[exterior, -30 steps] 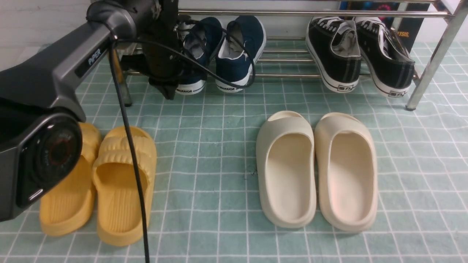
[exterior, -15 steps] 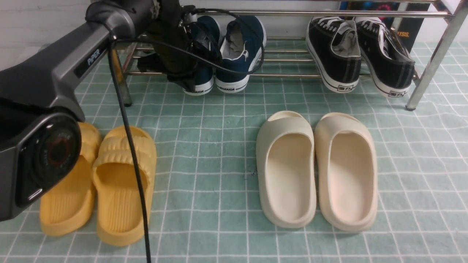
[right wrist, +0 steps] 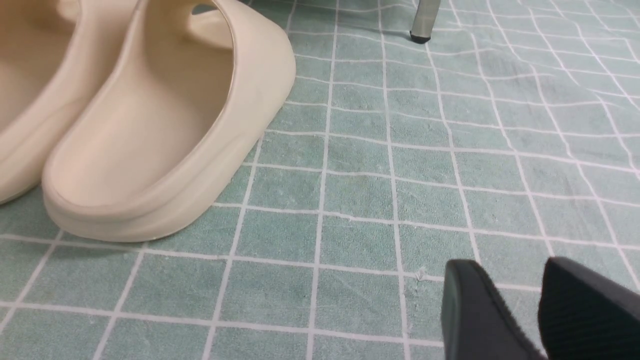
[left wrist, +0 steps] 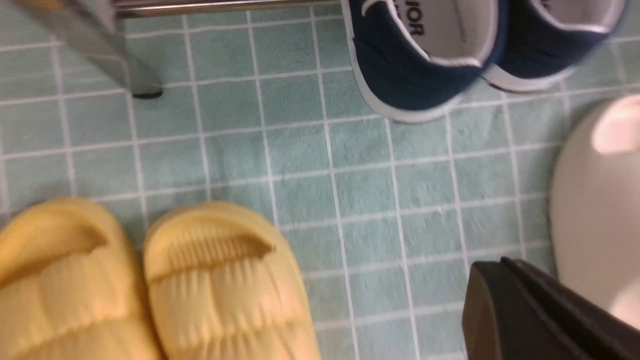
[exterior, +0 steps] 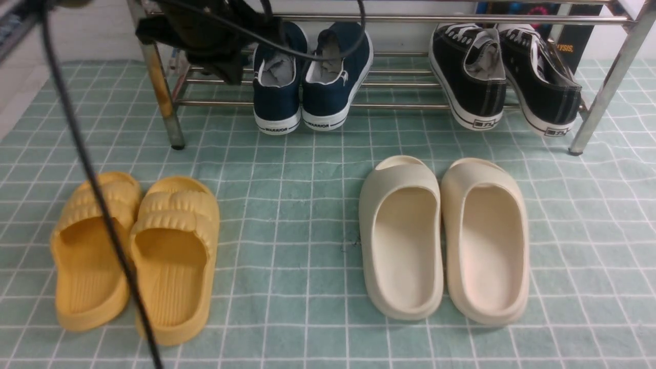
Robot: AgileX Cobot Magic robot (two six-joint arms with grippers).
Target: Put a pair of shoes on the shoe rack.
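Front view, item list. Left hand (exterior: 230,72): raised at the rack's left end, clenched on nothing, fingertips pressed together in the left wrist view. Pair of shoes (exterior: 279,97): navy canvas slip-ons marked WARRIOR, just beside this hand on its right and clear of it; they are set side by side on the lower bars of the shoe rack (exterior: 410,18), with the heels toward the camera and overhanging the front bar. Black lace-up sneakers (exterior: 487,77): same shelf, well beyond the slip-ons from the hand. Yellow slides (exterior: 138,256): on the green checked floor cloth (exterior: 287,205), below and nearer the robot than the hand. Right hand (right wrist: 520,300): seen only in the right wrist view, low over the cloth, fingertips a little apart, nothing between them. Cream slides (exterior: 441,236): near the right hand, ahead of it, not touching.
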